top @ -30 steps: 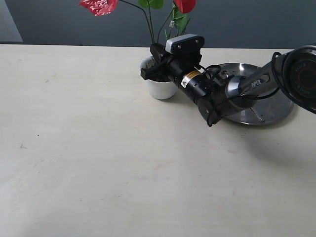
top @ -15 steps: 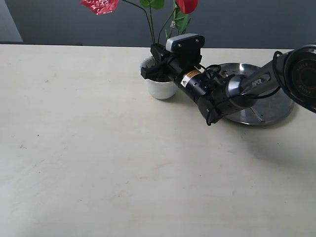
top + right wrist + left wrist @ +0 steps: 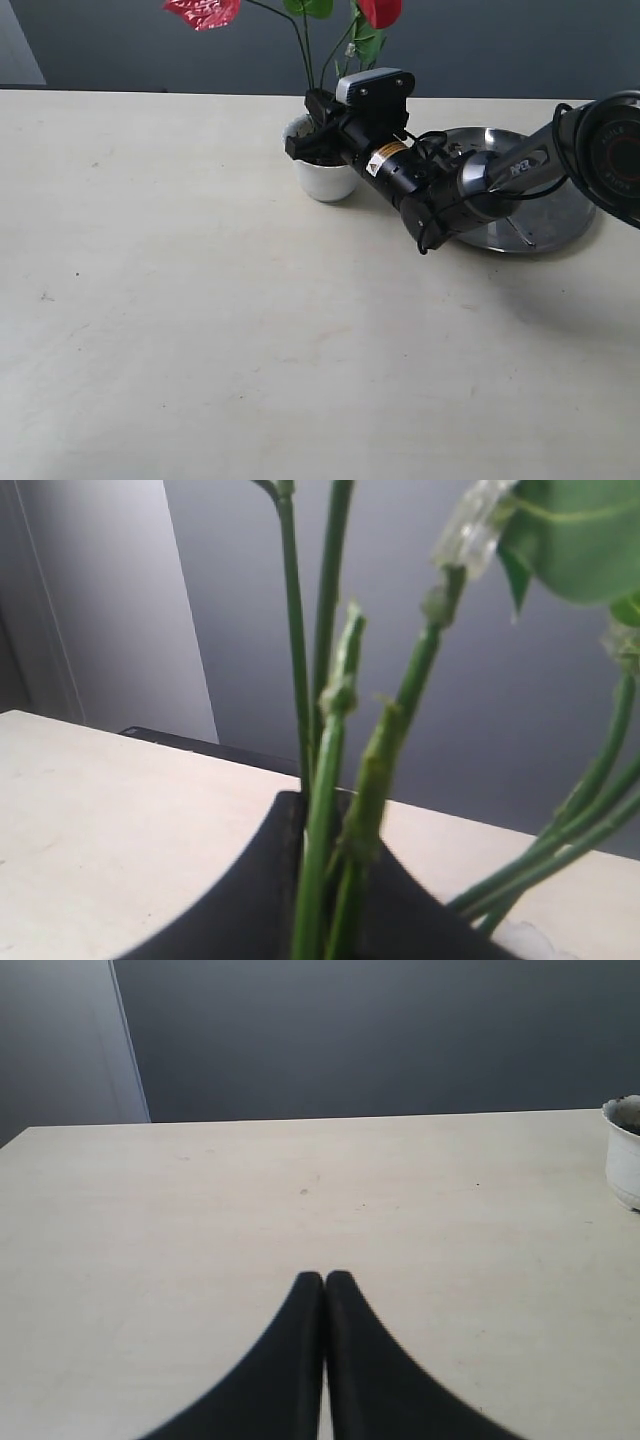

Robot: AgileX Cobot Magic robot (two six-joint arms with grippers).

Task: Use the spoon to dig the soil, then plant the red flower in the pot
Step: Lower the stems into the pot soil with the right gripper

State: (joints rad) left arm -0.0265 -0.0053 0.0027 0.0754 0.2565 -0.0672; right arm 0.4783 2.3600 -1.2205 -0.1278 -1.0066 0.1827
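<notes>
Upright, the red flower (image 3: 322, 780) stands between right jaws.

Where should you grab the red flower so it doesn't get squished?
Grip the bunched stems low down, just above the pot, coming in from the side. They stand upright and close together, so the jaws can pinch them all at once; the red blooms up top look delicate.

Pale cream matte tabletop (image 3: 200, 330): flat, faint scuffs, a few small dark specks toward its left side. Two items rest directly on it, both near the far edge. Small white cup-shaped pot (image 3: 325, 182), upright. Round shiny steel plate (image 3: 540, 228) to its right, partly hidden. Gap between them not visible.
</notes>
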